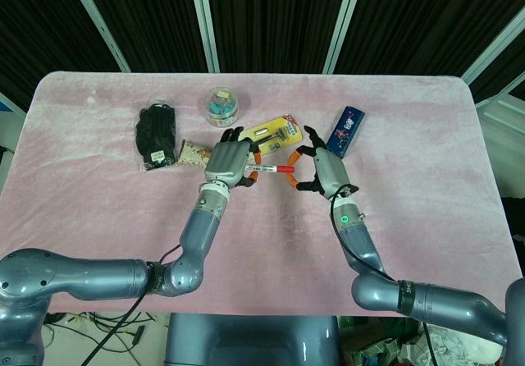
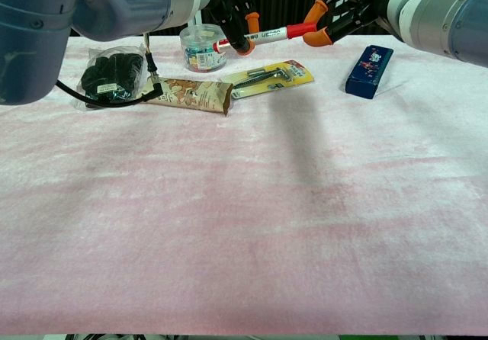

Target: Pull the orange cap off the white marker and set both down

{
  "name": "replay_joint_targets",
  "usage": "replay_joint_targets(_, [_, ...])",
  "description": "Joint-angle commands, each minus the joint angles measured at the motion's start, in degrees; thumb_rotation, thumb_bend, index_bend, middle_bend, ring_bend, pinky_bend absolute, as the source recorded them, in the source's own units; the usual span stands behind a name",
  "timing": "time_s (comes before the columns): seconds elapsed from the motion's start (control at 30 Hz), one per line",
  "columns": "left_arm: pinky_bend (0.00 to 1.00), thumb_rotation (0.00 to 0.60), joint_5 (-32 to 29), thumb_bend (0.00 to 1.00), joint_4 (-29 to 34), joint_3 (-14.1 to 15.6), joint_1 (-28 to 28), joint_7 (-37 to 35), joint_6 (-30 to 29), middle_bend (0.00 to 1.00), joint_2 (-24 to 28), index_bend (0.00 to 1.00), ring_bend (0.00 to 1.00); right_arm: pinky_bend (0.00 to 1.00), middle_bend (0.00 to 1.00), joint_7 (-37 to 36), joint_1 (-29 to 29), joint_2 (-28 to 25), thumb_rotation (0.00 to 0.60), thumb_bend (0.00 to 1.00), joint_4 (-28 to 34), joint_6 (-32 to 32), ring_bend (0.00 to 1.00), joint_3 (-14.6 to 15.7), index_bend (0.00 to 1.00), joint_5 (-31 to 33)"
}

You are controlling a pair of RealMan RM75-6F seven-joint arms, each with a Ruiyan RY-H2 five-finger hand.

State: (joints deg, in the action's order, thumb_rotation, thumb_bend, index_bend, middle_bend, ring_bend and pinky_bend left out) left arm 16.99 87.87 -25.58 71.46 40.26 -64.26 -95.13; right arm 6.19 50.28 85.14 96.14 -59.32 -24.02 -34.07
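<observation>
The white marker [image 1: 267, 169] is held level above the pink table [image 1: 262, 251], between my two hands. My left hand [image 1: 228, 159] grips its white barrel [image 2: 263, 36]. My right hand [image 1: 326, 171] reaches around the orange-red cap [image 2: 300, 30] at the marker's right end with open, orange-tipped fingertips [image 2: 317, 10]. The cap [image 1: 285, 169] still sits on the barrel with no gap showing. In the chest view the left hand [image 2: 232, 12] and right hand [image 2: 347, 8] are near the top edge, well above the cloth.
Behind the hands lie a black glove packet [image 1: 157, 134], a snack bar [image 2: 191, 92], a round clear tub [image 1: 221, 106], a yellow razor pack [image 2: 271, 75] and a dark blue box [image 2: 369, 71].
</observation>
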Motion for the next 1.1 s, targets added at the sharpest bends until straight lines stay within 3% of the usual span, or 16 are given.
replay_joint_targets(0.03, [0.00, 0.600, -0.06, 0.48, 0.10, 0.00, -0.05, 0.01, -0.05, 0.31, 0.05, 0.71, 0.00, 0.16, 0.00, 0.00, -0.13, -0.02, 0.600, 0.25, 0.13, -0.05, 0.08, -0.04, 0.55, -0.17])
replay_joint_targets(1.1, [0.00, 0.600, -0.16, 0.48, 0.09, 0.21, 0.17, 0.34, -0.14, 0.31, -0.54, 0.71, 0.00, 0.16, 0.00, 0.78, -0.75, -0.57, 0.600, 0.26, 1.06, 0.05, 0.08, -0.46, 0.55, 0.08])
